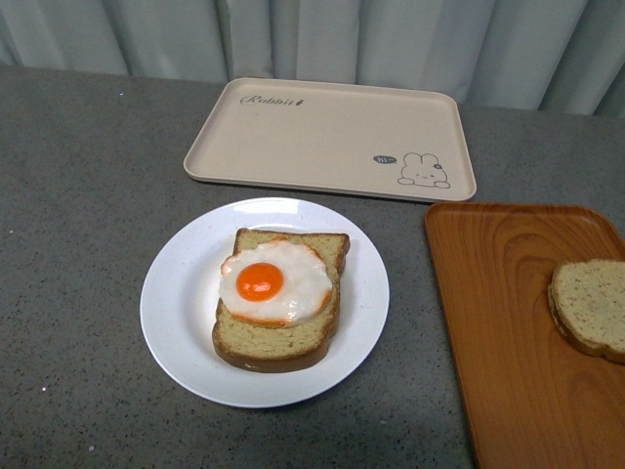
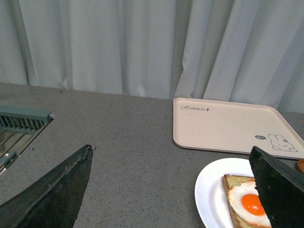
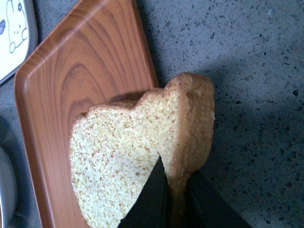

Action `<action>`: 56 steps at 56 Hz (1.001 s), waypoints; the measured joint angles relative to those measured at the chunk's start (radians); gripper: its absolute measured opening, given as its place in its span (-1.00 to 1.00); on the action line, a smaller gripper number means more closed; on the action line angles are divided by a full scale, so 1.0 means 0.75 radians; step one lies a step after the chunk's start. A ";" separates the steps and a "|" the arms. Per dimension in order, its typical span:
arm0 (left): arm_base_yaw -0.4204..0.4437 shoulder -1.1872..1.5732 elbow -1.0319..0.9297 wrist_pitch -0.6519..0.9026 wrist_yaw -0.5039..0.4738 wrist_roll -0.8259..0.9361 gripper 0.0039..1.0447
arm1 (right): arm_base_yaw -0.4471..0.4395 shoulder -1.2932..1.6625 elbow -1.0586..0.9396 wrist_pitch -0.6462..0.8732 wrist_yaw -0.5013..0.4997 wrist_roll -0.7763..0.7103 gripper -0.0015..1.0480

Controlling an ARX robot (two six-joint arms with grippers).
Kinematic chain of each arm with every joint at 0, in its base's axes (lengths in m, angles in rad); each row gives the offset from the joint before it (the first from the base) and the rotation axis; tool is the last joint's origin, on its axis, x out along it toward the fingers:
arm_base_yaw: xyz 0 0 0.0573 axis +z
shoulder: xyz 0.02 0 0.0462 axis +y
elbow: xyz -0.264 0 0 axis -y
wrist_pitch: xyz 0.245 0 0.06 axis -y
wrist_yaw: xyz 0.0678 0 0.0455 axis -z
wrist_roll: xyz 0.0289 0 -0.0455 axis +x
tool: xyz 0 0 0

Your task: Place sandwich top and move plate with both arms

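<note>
The white plate (image 1: 176,303) sits mid-table and holds a thick bread slice (image 1: 278,342) topped with a fried egg (image 1: 273,281). The sandwich top (image 1: 591,308) is at the right end of the orange tray (image 1: 508,342). In the right wrist view my right gripper (image 3: 175,171) is shut on the crust edge of the sandwich top (image 3: 123,152), over the tray's edge. My left gripper (image 2: 170,148) is open wide and empty, above the table left of the plate (image 2: 211,190). Neither arm shows in the front view.
A beige rabbit-print tray (image 1: 332,137) lies behind the plate, near the curtain. The orange tray (image 3: 80,61) fills the right side. A metal rack (image 2: 19,128) is at the far left in the left wrist view. Grey speckled counter surrounds everything.
</note>
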 joint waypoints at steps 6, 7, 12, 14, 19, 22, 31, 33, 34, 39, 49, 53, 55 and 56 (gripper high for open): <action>0.000 0.000 0.001 0.000 0.000 0.000 0.89 | 0.021 -0.062 0.000 -0.006 -0.010 0.001 -0.94; 0.000 0.000 0.000 0.000 0.001 0.000 0.89 | 0.026 -0.077 0.001 -0.006 -0.015 0.001 -0.94; 0.000 0.000 0.000 0.000 0.001 0.000 0.89 | 0.047 -0.135 0.003 -0.006 -0.037 0.011 -0.94; 0.000 0.000 0.000 0.000 0.001 0.000 0.89 | 0.060 -0.164 0.003 -0.005 -0.049 0.017 -0.94; 0.000 0.000 0.000 0.000 0.001 0.000 0.89 | 0.091 -0.217 0.003 0.019 -0.078 0.051 -0.94; 0.000 0.000 0.000 0.000 0.000 0.000 0.89 | 0.111 -0.249 0.003 0.044 -0.106 0.081 -0.94; 0.000 0.000 0.000 0.000 0.000 0.000 0.88 | 0.202 -0.371 -0.037 0.170 -0.195 0.238 -0.94; 0.000 0.000 0.001 0.000 0.000 0.000 0.89 | 0.235 -0.401 -0.059 0.214 -0.217 0.284 -0.94; 0.000 0.000 0.000 0.000 0.000 -0.001 0.89 | 0.244 -0.407 -0.065 0.224 -0.225 0.303 -0.94; 0.000 0.000 0.000 0.000 0.001 0.000 0.89 | 0.346 -0.436 -0.112 0.336 -0.262 0.422 -0.94; 0.000 0.000 0.000 0.000 0.000 0.000 0.89 | 0.608 -0.379 -0.176 0.565 -0.256 0.649 -0.94; 0.000 0.000 0.000 0.000 0.001 -0.001 0.89 | 0.703 -0.333 -0.176 0.662 -0.243 0.729 -0.94; 0.000 -0.001 0.001 0.000 0.001 0.000 0.88 | 0.764 -0.298 -0.166 0.709 -0.227 0.776 -0.94; 0.000 0.000 0.000 0.000 0.001 -0.001 0.89 | 0.779 -0.289 -0.163 0.718 -0.224 0.787 -0.94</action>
